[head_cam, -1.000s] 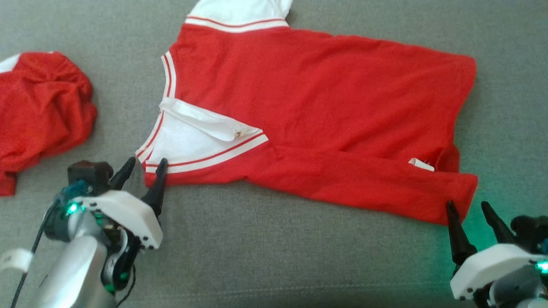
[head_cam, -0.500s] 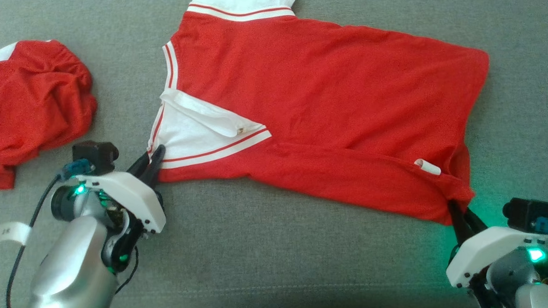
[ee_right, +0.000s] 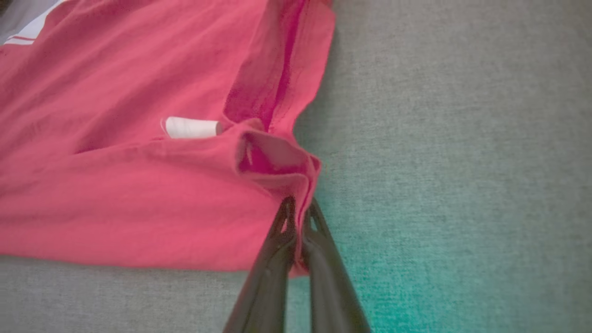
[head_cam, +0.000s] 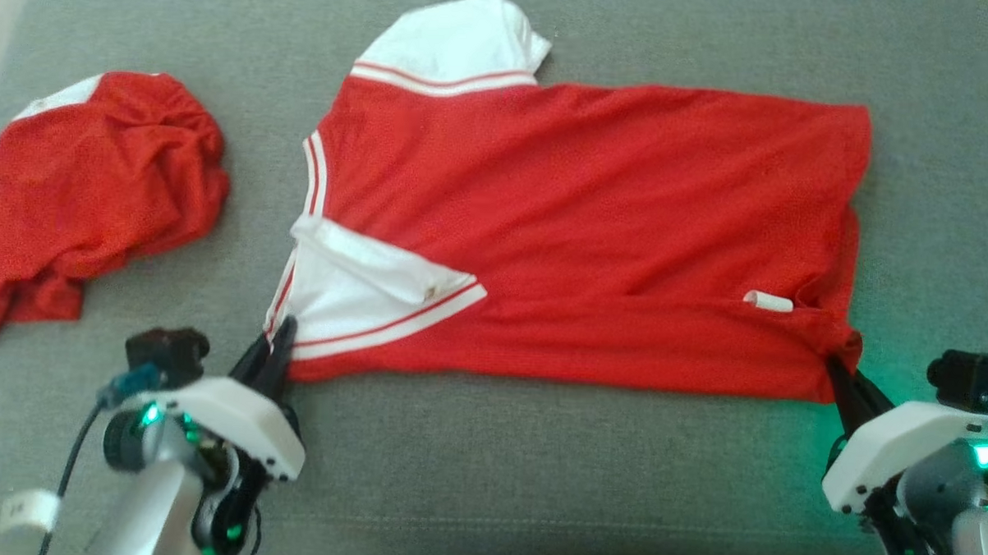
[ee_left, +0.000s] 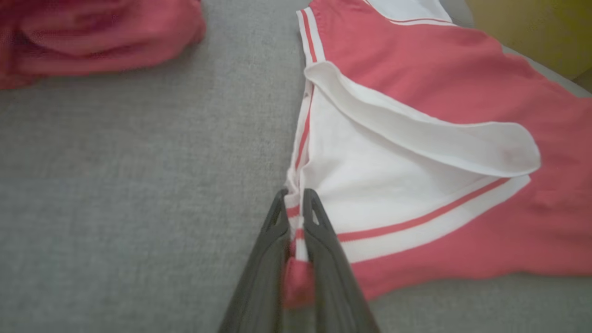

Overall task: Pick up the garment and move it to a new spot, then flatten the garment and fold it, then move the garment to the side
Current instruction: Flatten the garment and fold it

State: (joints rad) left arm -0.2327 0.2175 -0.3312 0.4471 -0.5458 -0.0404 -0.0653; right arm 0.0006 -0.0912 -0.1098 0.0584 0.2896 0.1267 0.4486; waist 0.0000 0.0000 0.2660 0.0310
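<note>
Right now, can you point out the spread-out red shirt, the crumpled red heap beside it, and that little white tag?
Spread-out red shirt (head_cam: 596, 191), head view, on the middle of its red body.
Crumpled red heap (head_cam: 103, 182), head view, on its wrinkled middle.
White tag (head_cam: 768, 301), head view, on the tag's middle.

L gripper (head_cam: 276, 344) & R gripper (head_cam: 837, 373), both gaping 1 s ago just short of the garment (head_cam: 586, 215), have since clamped its near corners: L on striped white trim (ee_left: 323, 240), R on red hem (ee_right: 307, 180). Near edge prob. pulled straighter, tho cam shifted too.
</note>
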